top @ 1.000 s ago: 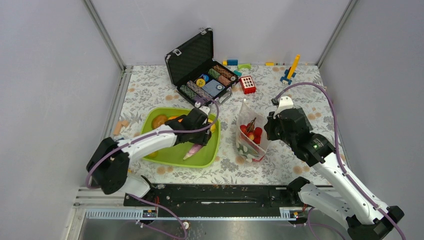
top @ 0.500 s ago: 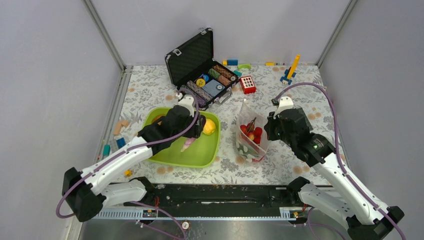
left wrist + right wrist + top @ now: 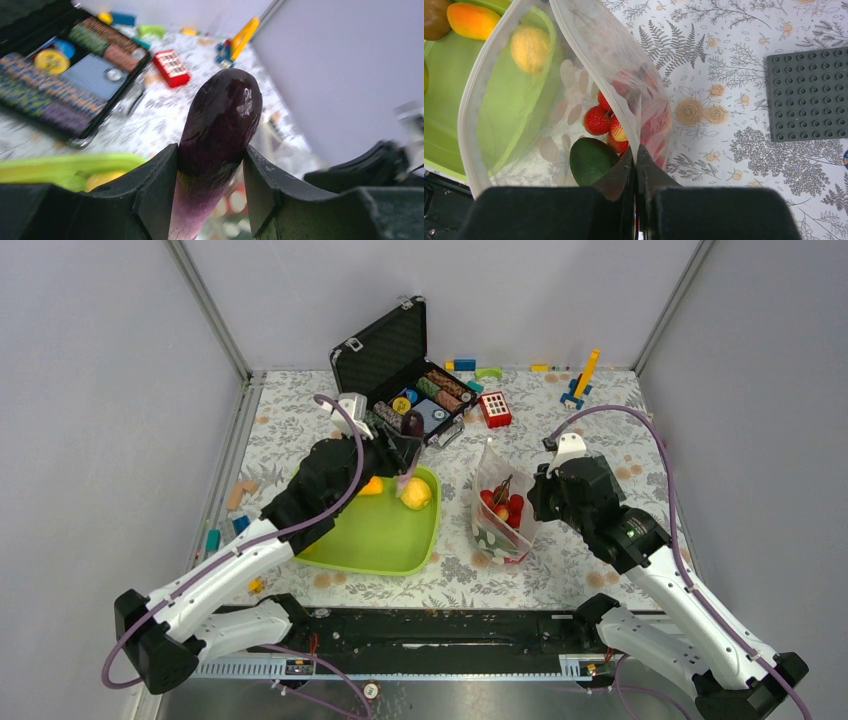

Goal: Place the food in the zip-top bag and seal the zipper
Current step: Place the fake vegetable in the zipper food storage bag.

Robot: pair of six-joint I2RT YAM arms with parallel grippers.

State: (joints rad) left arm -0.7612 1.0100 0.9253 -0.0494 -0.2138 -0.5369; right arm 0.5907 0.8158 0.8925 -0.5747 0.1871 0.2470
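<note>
**Top view with both wrist views.** The left gripper (image 3: pixel 405 452) is shown raised over the 1 o'clock corner of the lime-green tray (image 3: pixel 370 540). Its jaws are set at a middling width and clamped on the purple eggplant (image 3: pixel 220 125). The eggplant is gripped around its middle, and its dark rounded end projects beyond the fingertips.

The right gripper (image 3: pixel 636 165) is seen pinched fully together on one wall of the zip-top bag (image 3: pixel 500 505). The bag is held upright on the flowered table (image 3: pixel 600 410), at 3 o'clock of the tray and apart from it. The bag's mouth is seen gaping, and the zipper (image 3: pixel 466 95) along its rim is unsealed.

Inside the bag, the red berry cluster (image 3: pixel 599 120) and the dark green avocado (image 3: pixel 591 160) are seen lying together.

In the tray, a yellow fruit (image 3: pixel 417 493) is found at the 1 o'clock corner, with an orange fruit (image 3: pixel 370 486) at 9 o'clock of it.

An open black case (image 3: pixel 400 390) of poker chips is placed at 12 o'clock of the tray, and a red block (image 3: pixel 495 408) at 12 o'clock of the bag
</note>
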